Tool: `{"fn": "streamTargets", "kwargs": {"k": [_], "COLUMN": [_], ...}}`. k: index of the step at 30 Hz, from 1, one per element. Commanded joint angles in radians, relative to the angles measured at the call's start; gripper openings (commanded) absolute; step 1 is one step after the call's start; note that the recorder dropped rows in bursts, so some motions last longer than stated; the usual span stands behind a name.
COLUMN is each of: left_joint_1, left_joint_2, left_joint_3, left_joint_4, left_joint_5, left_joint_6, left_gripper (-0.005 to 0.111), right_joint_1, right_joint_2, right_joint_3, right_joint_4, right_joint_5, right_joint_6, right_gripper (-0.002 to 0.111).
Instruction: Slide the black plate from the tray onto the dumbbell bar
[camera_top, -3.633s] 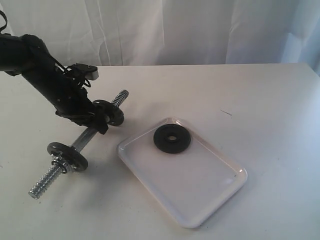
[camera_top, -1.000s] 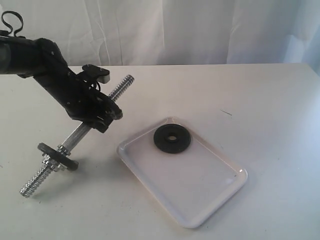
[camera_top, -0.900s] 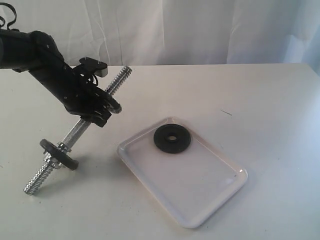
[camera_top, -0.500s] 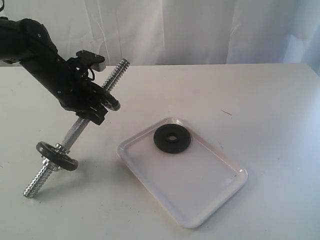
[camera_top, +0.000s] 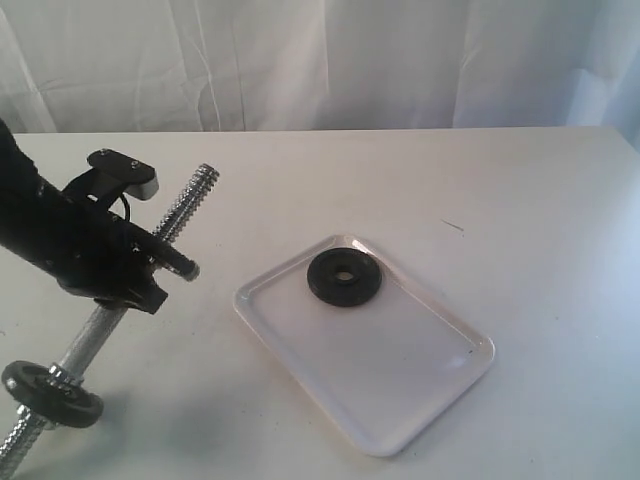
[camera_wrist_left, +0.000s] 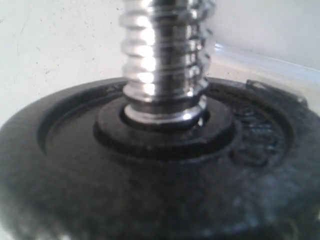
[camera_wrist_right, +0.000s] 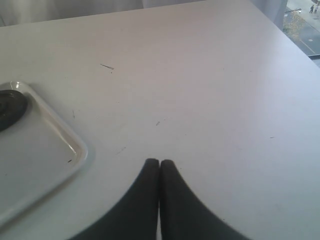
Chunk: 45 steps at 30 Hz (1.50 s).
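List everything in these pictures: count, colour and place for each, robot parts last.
the black plate: one, black, in the tray near its far corner.
the tray: one, white, on the table.
the dumbbell bar: one, chrome, tilted, in the left gripper.
lower disc: one, black, on the bar near its low end.
upper disc: one, black, on the bar beside the left gripper.
table: one, white.
curtain: white, behind the table.
left gripper: one, black, shut on the dumbbell bar.
right gripper: one, black, shut, holding nothing.
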Motion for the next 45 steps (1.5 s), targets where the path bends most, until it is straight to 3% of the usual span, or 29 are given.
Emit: {"fn": "streamTargets", "kwargs": {"k": [1,40,45], "left_joint_1": [-0.002,-0.002,-0.002], "left_joint_2": [-0.1,-0.148,-0.148], "left_joint_3": [0.049,0.086,0.086], "left_joint_4": [-0.069,-0.075,-0.077], "left_joint_5": [-0.077,-0.137,-0.142], "left_joint_6": [-0.01,-0.003,-0.003], "left_gripper": [0.0,0.0,0.0], "right_joint_1": [-0.005,-0.005,-0.005], "right_joint_2": [-0.002,-0.002,-0.002], "right_joint_3": [0.005,0.005,0.005], "right_joint_4": [-0.002,0.0,0.1], "right_joint_5": [-0.012,-0.012,-0.129], "right_joint_6": [0.004,0.004,0.055], "right_gripper": [0.0,0.0,0.0]}}
